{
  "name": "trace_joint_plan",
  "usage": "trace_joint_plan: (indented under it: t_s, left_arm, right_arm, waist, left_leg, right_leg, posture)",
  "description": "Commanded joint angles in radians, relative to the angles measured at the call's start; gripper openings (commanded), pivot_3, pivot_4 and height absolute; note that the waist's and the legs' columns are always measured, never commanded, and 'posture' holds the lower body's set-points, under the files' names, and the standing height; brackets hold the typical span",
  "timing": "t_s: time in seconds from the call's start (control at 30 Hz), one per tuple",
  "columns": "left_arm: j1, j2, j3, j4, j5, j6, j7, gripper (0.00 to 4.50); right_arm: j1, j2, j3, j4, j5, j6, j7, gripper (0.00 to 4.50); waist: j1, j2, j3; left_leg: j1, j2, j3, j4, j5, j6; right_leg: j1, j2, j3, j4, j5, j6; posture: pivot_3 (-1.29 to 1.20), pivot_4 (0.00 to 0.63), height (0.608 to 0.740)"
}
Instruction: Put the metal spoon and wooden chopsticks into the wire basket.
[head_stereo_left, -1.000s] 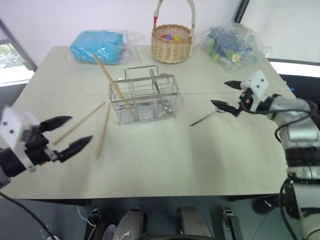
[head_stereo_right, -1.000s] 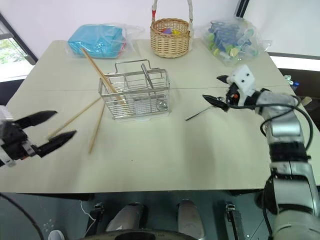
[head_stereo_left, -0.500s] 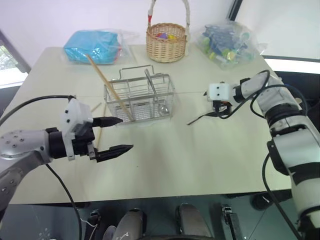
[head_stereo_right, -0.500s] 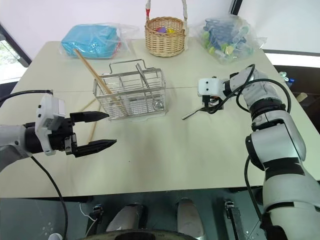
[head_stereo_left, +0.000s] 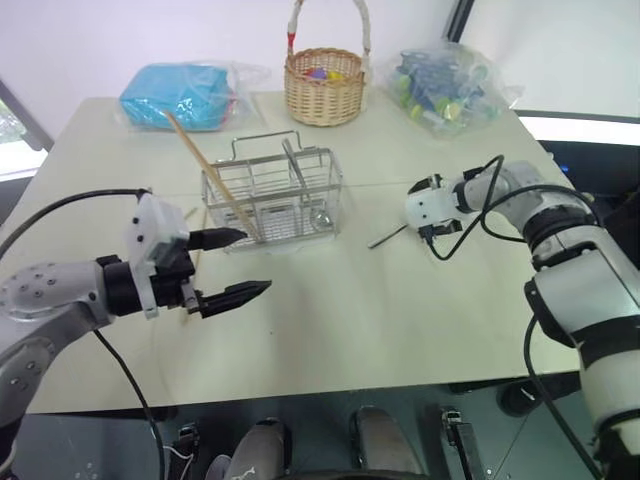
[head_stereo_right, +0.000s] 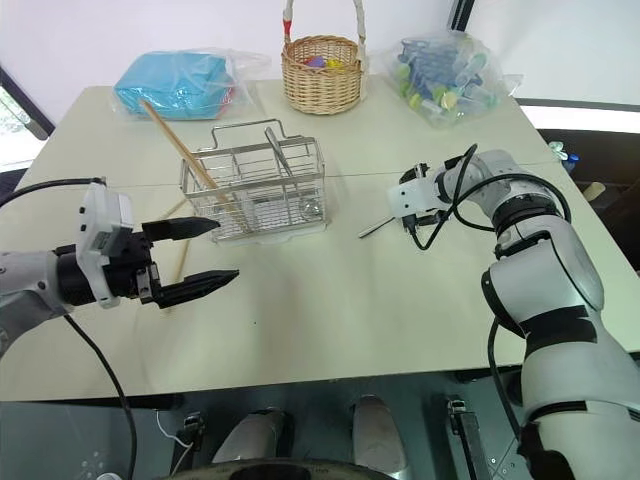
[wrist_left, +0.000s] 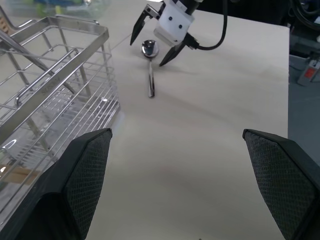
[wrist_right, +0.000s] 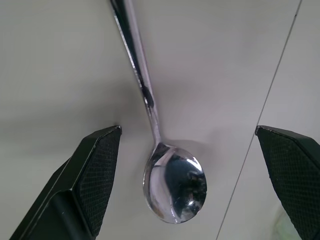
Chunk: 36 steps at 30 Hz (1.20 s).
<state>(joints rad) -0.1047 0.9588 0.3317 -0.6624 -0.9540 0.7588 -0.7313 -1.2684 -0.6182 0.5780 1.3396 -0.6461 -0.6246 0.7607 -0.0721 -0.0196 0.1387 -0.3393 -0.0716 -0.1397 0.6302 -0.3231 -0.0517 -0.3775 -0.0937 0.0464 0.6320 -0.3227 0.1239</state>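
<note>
One of the wooden chopsticks leans in the wire basket; others lie left of it. The metal spoon lies on the table between the right gripper's wide, empty jaws. The left gripper is open and empty

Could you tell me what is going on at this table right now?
The robot is tidying cutlery into the wire basket. Its right tool hangs open over the metal spoon, which lies on the table, not yet gripped. The left tool is open and empty near the basket. One of the wooden chopsticks already leans in it.
</note>
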Motion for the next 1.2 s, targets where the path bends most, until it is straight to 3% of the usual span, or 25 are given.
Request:
trace_joint_plan:
  t_s: [0.03,0.07,0.27,0.3,0.73,0.87,0.97,1.07,1.2]
  left_arm:
    - [-0.014,0.004,0.038,-0.026,-0.026,0.004,0.018,4.5]
    - [-0.016,0.005,0.04,-0.026,-0.03,0.006,0.022,4.5]
    - [-0.023,0.012,0.048,-0.025,-0.044,0.016,0.033,4.5]
    - [-0.023,0.012,0.048,-0.025,-0.043,0.017,0.034,4.5]
    - [-0.068,0.007,0.03,0.013,-0.03,0.012,0.05,4.5]
    - [-0.076,0.011,0.046,0.037,-0.023,0.006,0.043,4.5]
    - [-0.08,0.015,0.066,0.06,-0.02,0.0,0.033,4.5]
    - [-0.079,0.02,0.079,0.078,-0.011,-0.005,0.016,4.5]
    - [-0.079,0.025,0.094,0.108,0.013,-0.017,-0.005,4.5]
  right_arm:
    - [-0.008,0.02,-0.018,0.006,0.007,-0.015,0.007,3.87]
    - [-0.005,0.022,-0.022,0.007,0.011,-0.015,0.014,3.58]
    - [0.009,0.022,-0.032,0.012,0.017,-0.013,0.031,0.4]
    - [0.01,0.023,-0.033,0.013,0.017,-0.013,0.033,0.07]
    - [0.024,0.005,-0.081,0.002,0.051,-0.023,0.07,0.07]
    - [0.03,-0.023,-0.181,-0.024,0.188,-0.096,0.285,0.07]
    - [0.06,-0.035,-0.323,-0.094,0.407,-0.081,0.596,0.07]
    - [0.095,-0.029,-0.462,-0.28,0.645,0.172,0.799,0.07]
    - [0.163,-0.016,-0.588,-0.657,0.888,0.666,0.779,0.07]
  waist:
    - [0.0,0.0,0.0]
    - [-0.001,0.0,0.0]
    - [0.001,0.0,0.0]
    - [0.001,0.0,0.0]
    - [0.002,0.0,0.0]
    - [0.002,0.001,0.0]
    - [0.0,0.001,0.0]
    - [0.0,0.001,0.0]
    - [0.004,0.001,0.001]
  left_leg:
    - [0.0,0.0,0.0,0.0,0.0,0.0]
    - [0.0,0.0,0.0,0.0,0.0,0.0]
    - [0.0,0.0,0.0,0.0,0.0,0.0]
    - [-0.001,0.0,0.0,0.0,0.0,0.0]
    - [-0.001,-0.001,0.0,0.0,0.0,0.0]
    - [-0.001,-0.001,0.0,0.001,0.0,0.0]
    - [-0.001,-0.001,0.0,0.002,0.0,0.0]
    - [0.0,0.0,0.0,0.002,0.0,0.0]
    - [-0.001,0.0,-0.001,0.001,0.0,0.0]
  right_leg:
    - [0.0,0.0,0.0,0.0,0.0,0.0]
    - [0.0,0.0,0.0,0.0,0.0,0.0]
    - [-0.001,0.0,0.0,0.0,0.0,0.0]
    - [-0.001,0.0,0.0,0.0,0.0,0.0]
    - [0.0,0.0,0.0,0.0,0.0,0.0]
    - [0.0,-0.001,0.0,0.0,0.0,0.0]
    - [0.0,-0.001,0.0,0.0,0.0,0.0]
    - [0.0,-0.002,0.0,0.0,0.0,0.001]
    - [0.0,-0.002,-0.001,0.0,0.0,0.001]
  posture:
    - [0.0,0.15,0.74]
    - [0.0,0.15,0.74]
    - [0.0,0.15,0.74]
    - [0.0,0.15,0.74]
    - [0.0,0.15,0.74]
    - [0.0,0.15,0.74]
    - [0.0,0.15,0.74]
    - [0.0,0.15,0.74]
    - [0.0,0.15,0.74]
